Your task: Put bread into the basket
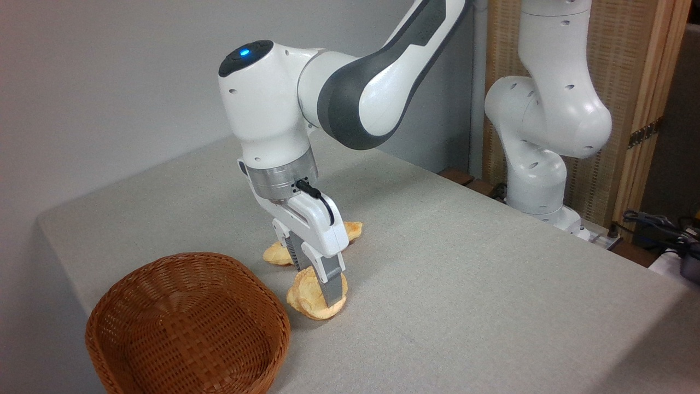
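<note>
The bread [307, 298], a small round bun with a pale yellow, orange-browned crust, sits tilted on edge on the grey table, just right of the basket. My gripper [316, 284] reaches straight down onto it, closing on the bun. One grey finger [332, 287] presses its near right side and the other stands behind its left side. The bun's underside still touches the tabletop. The basket [273, 339], oval brown wicker, stands at the front left with nothing inside.
A longer flat loaf [276, 255] lies on the table right behind the gripper, mostly hidden by it. The table's edge [60, 273] runs close by the left of the basket. The arm's white base [538, 180] stands at the back right.
</note>
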### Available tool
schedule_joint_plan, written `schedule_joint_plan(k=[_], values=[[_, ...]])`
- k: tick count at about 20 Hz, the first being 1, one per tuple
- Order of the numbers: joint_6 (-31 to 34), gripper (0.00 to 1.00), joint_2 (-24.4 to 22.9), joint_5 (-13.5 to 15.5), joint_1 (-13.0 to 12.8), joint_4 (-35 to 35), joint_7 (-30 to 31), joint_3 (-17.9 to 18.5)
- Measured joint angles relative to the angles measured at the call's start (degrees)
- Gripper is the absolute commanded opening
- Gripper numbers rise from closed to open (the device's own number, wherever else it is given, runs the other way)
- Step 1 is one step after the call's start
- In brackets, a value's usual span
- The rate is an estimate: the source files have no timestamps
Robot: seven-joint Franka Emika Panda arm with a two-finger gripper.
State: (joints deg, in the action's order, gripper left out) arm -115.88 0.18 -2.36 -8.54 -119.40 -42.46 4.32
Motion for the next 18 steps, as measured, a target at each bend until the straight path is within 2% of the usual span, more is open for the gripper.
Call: schedule_joint_plan(k=[18], values=[[1.32,0.21,-3.48,0.68,-0.63,4.79,-0.01,-0.5]])
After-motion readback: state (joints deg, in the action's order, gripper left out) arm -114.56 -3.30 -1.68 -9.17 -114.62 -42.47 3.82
